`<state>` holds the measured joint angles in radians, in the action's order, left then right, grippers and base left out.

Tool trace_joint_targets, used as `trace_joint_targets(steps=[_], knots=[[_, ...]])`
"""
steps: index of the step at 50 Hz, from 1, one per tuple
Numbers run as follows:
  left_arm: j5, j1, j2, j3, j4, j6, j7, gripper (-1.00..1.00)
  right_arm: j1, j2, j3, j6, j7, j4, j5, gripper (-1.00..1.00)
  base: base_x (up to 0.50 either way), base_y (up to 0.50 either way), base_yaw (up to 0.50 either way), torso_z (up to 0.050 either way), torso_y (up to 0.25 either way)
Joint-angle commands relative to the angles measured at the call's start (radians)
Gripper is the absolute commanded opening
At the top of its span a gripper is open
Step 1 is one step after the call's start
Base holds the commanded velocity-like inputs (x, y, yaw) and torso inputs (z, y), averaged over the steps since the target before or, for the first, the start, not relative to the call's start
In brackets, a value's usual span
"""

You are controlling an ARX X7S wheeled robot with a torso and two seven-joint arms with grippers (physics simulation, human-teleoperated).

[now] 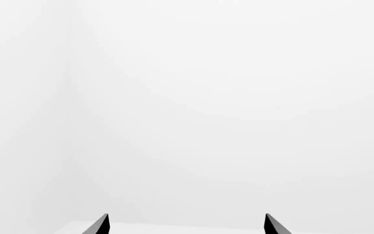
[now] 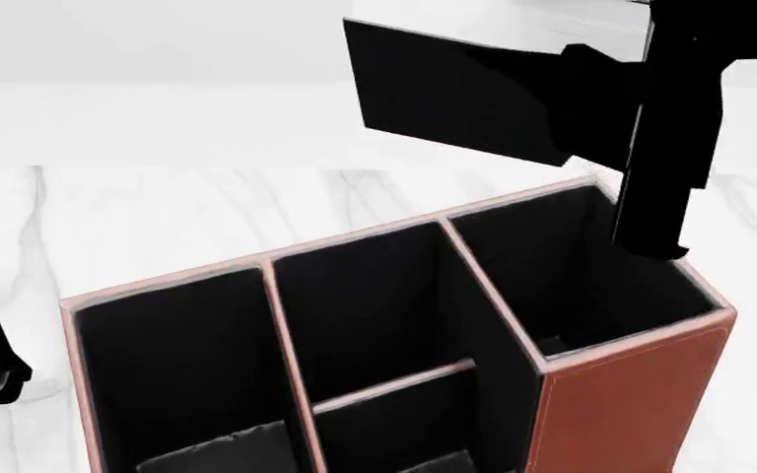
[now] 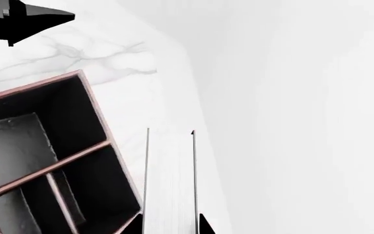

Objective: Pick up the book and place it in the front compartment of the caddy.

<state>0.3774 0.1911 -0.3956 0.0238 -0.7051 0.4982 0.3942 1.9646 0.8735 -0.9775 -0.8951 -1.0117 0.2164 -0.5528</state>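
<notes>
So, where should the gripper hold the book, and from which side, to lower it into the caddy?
At one end, pinching across the two flat covers, as the right gripper does now. The book is thin, so the jaws span its white page edge, and the free end can probably slide into a caddy cell.

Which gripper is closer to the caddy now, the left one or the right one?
The right. The right gripper holds the book in the air just above the caddy, over its far right end. The left gripper faces only blank white; no caddy shows in its view.
</notes>
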Motion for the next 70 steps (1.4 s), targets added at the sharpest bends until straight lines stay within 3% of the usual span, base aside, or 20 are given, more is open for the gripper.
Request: trace_joint_targets(steps=[1,20,50,56,70], knots=[[-0.018,0.003,0.017,-0.016,0.004,-0.012,-0.021,1.0,0.025,-0.113,0.01,0.164,-0.086,-0.204,0.099,-1.0,0.0,0.0,0.0,0.0,0.0],[-0.02,0.007,0.013,-0.006,0.006,-0.01,-0.013,1.0,-0.033,-0.23,-0.002,0.259,-0.132,-0.458,0.09,-1.0,0.0,0.0,0.0,0.0,0.001],[-0.009,0.007,0.003,-0.007,0.006,-0.012,-0.006,1.0,-0.04,-0.204,-0.011,0.288,-0.145,-0.42,0.099,-1.0,0.0,0.0,0.0,0.0,0.001],[-0.011,0.008,0.0,-0.004,0.004,-0.009,-0.003,1.0,-0.025,-0.273,-0.02,0.429,-0.228,-0.598,0.124,-1.0,0.0,0.0,0.0,0.0,0.002],[-0.01,0.013,-0.005,0.002,-0.006,0.001,0.005,1.0,0.052,-0.542,-0.028,0.859,-0.498,-1.263,0.159,-1.0,0.0,0.0,0.0,0.001,0.001]])
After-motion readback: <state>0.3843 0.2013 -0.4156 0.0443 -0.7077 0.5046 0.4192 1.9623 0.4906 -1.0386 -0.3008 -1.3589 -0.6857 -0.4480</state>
